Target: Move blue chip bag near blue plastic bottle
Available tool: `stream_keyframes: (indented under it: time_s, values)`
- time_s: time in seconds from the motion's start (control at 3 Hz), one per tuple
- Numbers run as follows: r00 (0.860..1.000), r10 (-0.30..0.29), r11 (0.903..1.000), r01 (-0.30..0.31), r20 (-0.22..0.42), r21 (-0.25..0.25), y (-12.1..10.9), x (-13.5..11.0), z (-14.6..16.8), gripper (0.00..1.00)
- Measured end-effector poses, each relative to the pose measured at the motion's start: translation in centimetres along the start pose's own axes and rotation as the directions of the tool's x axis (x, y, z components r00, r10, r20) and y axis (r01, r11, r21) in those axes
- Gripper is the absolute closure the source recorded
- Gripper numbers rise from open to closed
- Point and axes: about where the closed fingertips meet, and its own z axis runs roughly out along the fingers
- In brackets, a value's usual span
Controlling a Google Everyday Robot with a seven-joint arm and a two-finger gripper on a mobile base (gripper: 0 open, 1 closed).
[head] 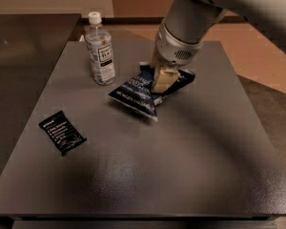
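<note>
Camera view — gripper [161, 81] jaws around chip bag [132, 93]

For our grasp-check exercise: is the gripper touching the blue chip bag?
Touching. The camera view shows the gripper, right of the blue plastic bottle, clamped onto the blue chip bag.

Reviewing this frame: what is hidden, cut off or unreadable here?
Camera view: gripper clamps the crinkly navy-blue chip bag, hiding its middle lettering.
Camera view: robot arm cut off by the top edge.
Camera view: small black bar wrapper print too small to read.
Camera view: label of clear plastic bottle likewise.
</note>
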Motion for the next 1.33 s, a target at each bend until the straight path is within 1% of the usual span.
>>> stream_keyframes:
  time_s: [0.33, 0.67, 1.0, 1.33]
  values:
    - [1.000, -0.010, 0.9999, 0.010, 0.004, 0.012, -2.1, -1.4, 1.3, 1.00]
    - [1.000, -0.005, 0.9993, 0.005, 0.001, 0.037, -4.0, -2.1, 1.8, 1.00]
    - [1.000, 0.014, 0.9977, -0.013, -0.007, 0.067, -5.4, -2.4, 1.9, 0.82]
    - [1.000, 0.024, 0.9961, -0.022, -0.019, 0.085, -6.5, -2.3, 2.0, 0.59]
